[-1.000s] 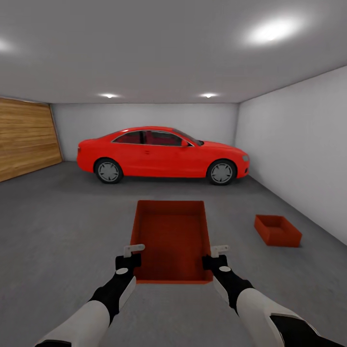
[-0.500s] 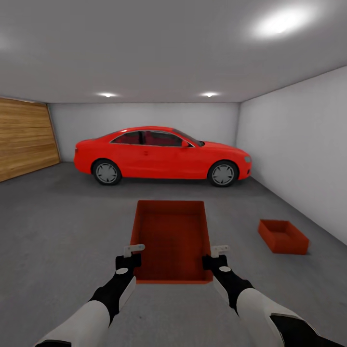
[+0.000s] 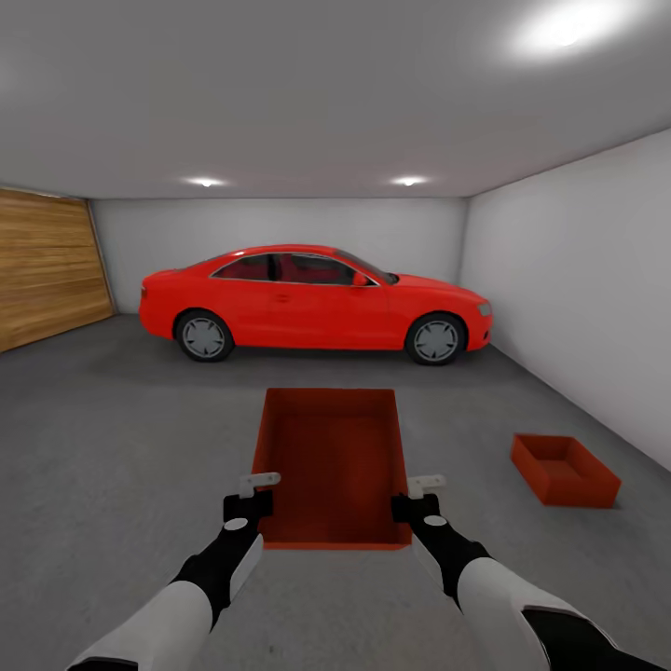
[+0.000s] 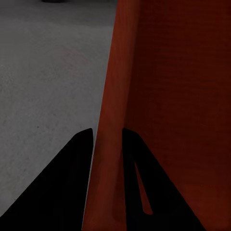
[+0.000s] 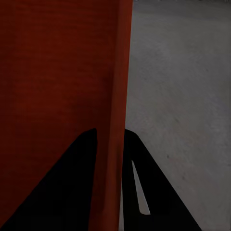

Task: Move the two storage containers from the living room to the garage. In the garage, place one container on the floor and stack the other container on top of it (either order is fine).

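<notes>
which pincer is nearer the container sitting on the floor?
Right. The right pincer grips the carried container's right wall, on the same side as the floor container; the left pincer grips the opposite wall, farther off.

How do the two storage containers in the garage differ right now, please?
The held container is carried off the floor, the left gripper and right gripper each clamped on a side wall; the other container rests on the floor near the right wall, untouched and skewed. Both are orange-red, open-topped and empty.
</notes>
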Robot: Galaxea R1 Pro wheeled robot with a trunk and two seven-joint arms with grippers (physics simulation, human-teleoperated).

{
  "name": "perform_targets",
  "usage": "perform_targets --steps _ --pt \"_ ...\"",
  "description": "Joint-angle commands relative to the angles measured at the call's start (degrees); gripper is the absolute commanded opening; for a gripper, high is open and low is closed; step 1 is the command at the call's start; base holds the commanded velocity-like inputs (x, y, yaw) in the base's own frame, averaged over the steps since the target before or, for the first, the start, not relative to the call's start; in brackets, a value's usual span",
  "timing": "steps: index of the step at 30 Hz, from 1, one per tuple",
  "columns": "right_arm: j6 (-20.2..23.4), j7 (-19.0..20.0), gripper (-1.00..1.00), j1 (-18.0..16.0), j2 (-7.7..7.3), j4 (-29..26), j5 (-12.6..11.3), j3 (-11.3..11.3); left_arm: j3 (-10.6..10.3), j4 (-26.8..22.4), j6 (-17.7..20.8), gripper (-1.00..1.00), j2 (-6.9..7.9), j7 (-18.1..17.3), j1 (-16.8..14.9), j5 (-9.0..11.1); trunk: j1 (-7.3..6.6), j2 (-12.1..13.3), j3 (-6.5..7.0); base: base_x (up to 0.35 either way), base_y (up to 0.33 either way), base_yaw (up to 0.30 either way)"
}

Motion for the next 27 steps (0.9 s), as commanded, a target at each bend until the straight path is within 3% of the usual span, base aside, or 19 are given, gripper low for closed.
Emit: perform_targets --steps 1,10,27 --pt "-0.22 -0.26 -1.0 -0.1 -0.11 -0.39 0.86 -2.62 -0.09 0.12 -0.11 -1.0 2.3 0.73 -0.03 0.26 0.05 -0.09 -0.11 0.322 0.104 0.0" --pt "-0.22 -0.26 -1.0 -0.1 -0.11 -0.39 0.87 -2.62 -0.13 0.12 -0.11 -1.0 2.3 0.73 -0.03 0.26 0.05 -0.09 -0.11 0.322 0.096 0.0" --pt "-0.24 -0.26 -1.0 -0.1 -0.11 -0.39 0.87 -2.62 -0.1 0.12 -0.2 -1.0 2.3 0.73 -0.04 0.26 0.05 -0.09 -0.11 0.322 0.005 0.0"
